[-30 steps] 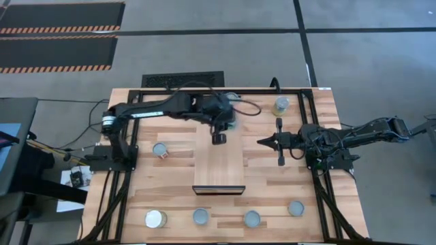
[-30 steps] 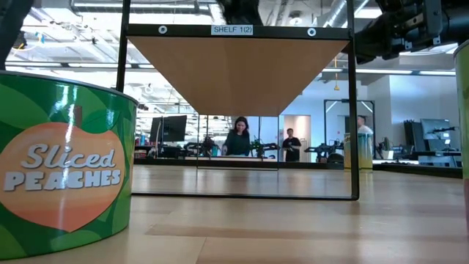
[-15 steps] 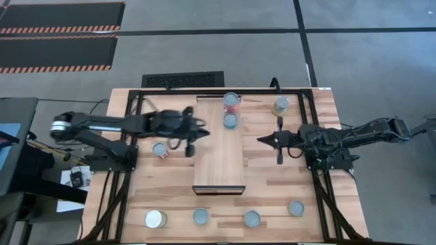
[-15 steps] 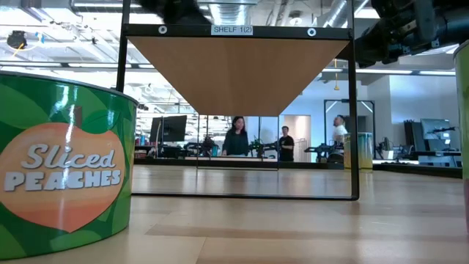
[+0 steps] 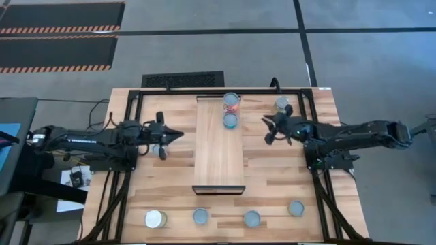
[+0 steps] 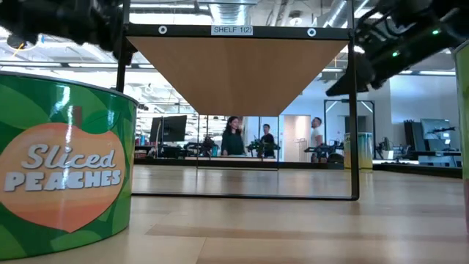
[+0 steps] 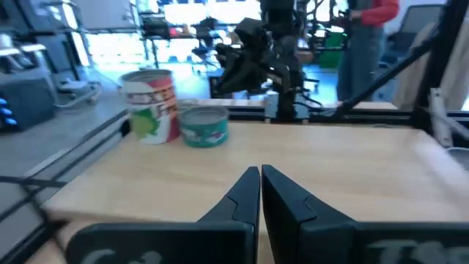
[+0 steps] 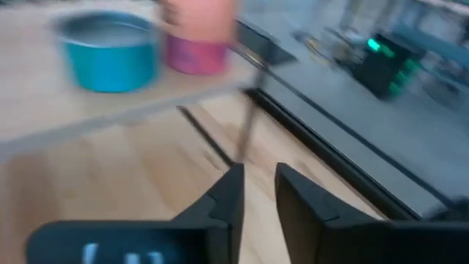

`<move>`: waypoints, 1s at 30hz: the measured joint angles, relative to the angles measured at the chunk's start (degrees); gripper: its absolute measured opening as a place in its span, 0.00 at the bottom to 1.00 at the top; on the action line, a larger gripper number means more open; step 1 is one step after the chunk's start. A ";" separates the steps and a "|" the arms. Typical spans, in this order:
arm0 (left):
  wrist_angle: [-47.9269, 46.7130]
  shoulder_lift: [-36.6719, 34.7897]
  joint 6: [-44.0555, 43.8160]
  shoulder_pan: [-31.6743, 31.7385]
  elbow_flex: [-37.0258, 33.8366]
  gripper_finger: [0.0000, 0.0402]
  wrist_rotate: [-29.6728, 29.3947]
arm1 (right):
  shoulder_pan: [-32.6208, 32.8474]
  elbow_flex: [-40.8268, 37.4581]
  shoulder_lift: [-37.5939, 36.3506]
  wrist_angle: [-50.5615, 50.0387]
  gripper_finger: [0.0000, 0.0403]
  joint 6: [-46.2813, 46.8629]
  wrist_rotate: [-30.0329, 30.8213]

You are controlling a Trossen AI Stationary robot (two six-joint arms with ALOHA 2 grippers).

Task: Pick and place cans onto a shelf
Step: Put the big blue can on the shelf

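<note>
Light-wood plank shelf (image 5: pixel 219 146): two cans at its far end, one red-labelled (image 5: pixel 231 102), one teal (image 5: pixel 230 120). Six tins apparently remain on the table. Left gripper (image 5: pixel 165 135), left of shelf: fingers closed, empty. Right gripper (image 5: pixel 270 126): fingers slightly parted, empty.

Planked light-wood tabletop (image 5: pixel 266 177) with black frame is carrying the long rectangular light-wood shelf (image 5: pixel 219 153), which is lying lengthwise along its middle. Four cans are standing in a row along the near edge: a white-topped can (image 5: pixel 154 218) and three silvery-blue-topped cans (image 5: pixel 200 216), (image 5: pixel 252 218), (image 5: pixel 296 208). A pale can (image 5: pixel 282 104) is standing near the far right corner. Another can (image 5: pixel 159 148) is sitting left of the shelf, partly hidden.
</note>
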 joint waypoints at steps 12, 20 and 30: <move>-0.23 -8.55 -1.51 4.23 -3.41 0.02 -1.38 | -17.58 8.80 9.22 -17.03 0.55 3.27 -2.49; -0.87 -8.21 -1.48 4.22 -3.41 0.02 -0.98 | -26.75 11.02 18.53 -20.33 0.59 -1.58 -6.03; -0.83 -8.29 -2.66 4.22 -3.41 0.02 -1.09 | -31.48 13.37 23.96 -19.65 0.46 -3.85 -6.18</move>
